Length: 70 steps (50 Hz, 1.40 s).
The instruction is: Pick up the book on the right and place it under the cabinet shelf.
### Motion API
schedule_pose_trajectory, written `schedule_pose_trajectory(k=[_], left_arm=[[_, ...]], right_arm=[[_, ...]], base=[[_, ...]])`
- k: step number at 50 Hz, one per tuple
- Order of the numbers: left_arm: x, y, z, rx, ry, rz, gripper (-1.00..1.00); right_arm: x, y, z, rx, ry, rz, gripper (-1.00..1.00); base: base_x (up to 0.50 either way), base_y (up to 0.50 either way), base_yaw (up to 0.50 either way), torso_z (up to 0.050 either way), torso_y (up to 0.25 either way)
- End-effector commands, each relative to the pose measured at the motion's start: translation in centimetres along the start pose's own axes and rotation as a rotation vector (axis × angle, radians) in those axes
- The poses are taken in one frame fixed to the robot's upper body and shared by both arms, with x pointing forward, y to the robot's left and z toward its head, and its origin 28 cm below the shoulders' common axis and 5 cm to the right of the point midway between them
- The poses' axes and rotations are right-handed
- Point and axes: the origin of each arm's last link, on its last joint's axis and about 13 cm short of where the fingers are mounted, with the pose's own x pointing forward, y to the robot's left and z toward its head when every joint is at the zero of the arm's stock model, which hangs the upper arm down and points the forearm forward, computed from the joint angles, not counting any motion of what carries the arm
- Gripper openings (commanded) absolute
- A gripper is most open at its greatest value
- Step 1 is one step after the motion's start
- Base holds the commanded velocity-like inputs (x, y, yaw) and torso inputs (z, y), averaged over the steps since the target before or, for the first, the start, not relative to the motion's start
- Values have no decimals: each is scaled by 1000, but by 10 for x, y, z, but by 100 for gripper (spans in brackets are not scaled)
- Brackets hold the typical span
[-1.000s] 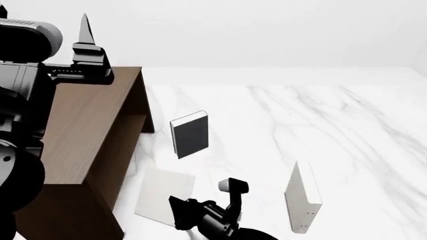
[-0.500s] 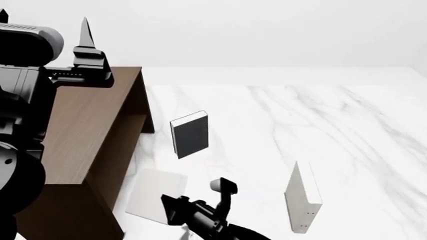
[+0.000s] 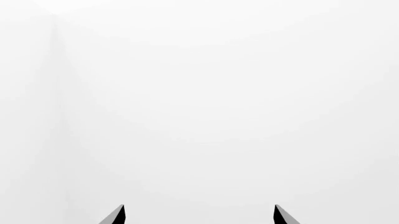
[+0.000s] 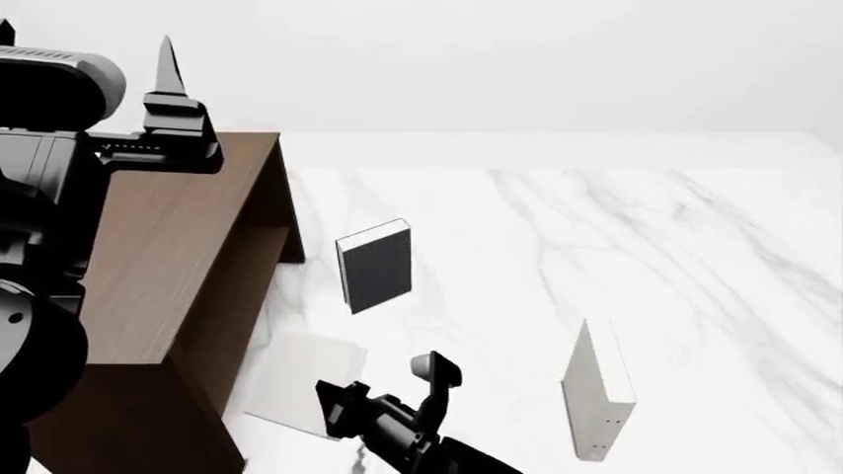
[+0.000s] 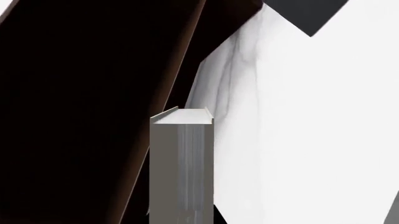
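Head view: thin off-white book (image 4: 292,382) with blank cover.

The book (image 5: 181,168) juts out beside the dark cabinet shelf (image 5: 81,107).

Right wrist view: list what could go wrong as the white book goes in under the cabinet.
1. The white book, held in the right gripper, sits tilted right beside the cabinet; its edge may catch the wood instead of sliding in.
2. The black book stands upright near the arm; a swing could topple it.
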Motion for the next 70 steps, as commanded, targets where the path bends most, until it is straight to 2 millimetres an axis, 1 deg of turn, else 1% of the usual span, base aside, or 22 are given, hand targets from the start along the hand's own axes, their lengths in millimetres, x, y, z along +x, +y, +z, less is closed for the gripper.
schedule_pose_trajectory(k=[1, 18, 34, 35, 59, 66, 70], left_arm=[[1, 0, 0, 6, 2, 1, 100], [-1, 0, -2, 9, 8, 3, 100], [-3, 1, -2, 5, 9, 8, 100], [-3, 1, -2, 5, 9, 8, 100], [-5, 4, 0, 6, 5, 17, 100], [-5, 4, 2, 5, 2, 17, 100], [-5, 4, 2, 1, -1, 15, 100]], right_arm=[[-7, -19, 18, -49, -79, -85, -100], [-13, -29, 20, -67, -75, -168, -100], [-14, -30, 20, -83, -65, -198, -100], [-14, -30, 20, -83, -66, -201, 100], [-11, -26, 27, -128, -110, -231, 100], [-8, -23, 29, -203, -95, -229, 100], [-8, -23, 28, -261, -73, -242, 100]], base=[[14, 0, 4, 0, 0], [6, 1, 2, -1, 0], [6, 0, 0, -3, 0], [0, 0, 0, 0, 0], [0, 0, 0, -1, 0], [0, 0, 0, 0, 0], [0, 0, 0, 0, 0]])
